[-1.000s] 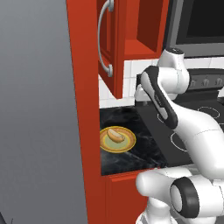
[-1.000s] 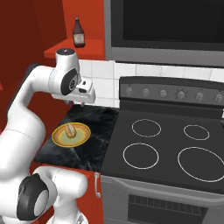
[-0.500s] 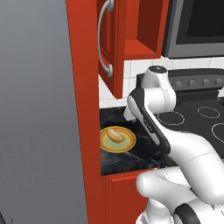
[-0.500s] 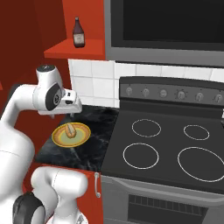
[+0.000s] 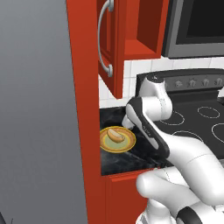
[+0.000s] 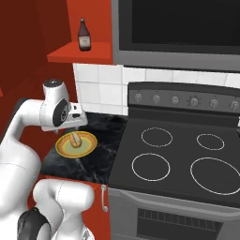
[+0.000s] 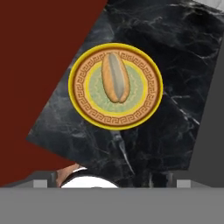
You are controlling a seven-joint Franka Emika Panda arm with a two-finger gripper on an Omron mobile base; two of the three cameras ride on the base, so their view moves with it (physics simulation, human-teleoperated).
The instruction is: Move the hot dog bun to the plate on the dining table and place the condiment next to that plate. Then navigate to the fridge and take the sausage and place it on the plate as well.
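The hot dog bun (image 7: pixel 115 77) lies split side up on a round yellow plate (image 7: pixel 144 107) with a green centre. The plate (image 6: pixel 88 146) stands on a black marble wall counter (image 6: pixel 105 157) left of the stove. My gripper (image 6: pixel 78 120) hangs just behind and above the plate, open and holding nothing. In the hand view the bun is straight ahead of the wide-apart fingertips (image 7: pixel 40 183). In the left base view my forearm covers the hand beside the bun (image 5: pixel 115 135). The condiment (image 6: pixel 84 35), a dark bottle, stands on a red shelf above. The dining table and sausage are out of view.
A black stove (image 6: pixel 187 159) adjoins the counter on the right, under a dark microwave (image 6: pixel 183 28). A red cabinet with a curved handle (image 5: pixel 104 39) hangs over the counter. A red side wall (image 7: pixel 39 65) and a tall grey panel (image 5: pixel 35 113) close off the left.
The arm has swung down and to the left, from above the counter to just over the plate. The jaws have opened wide. Bun, plate and bottle have not moved.
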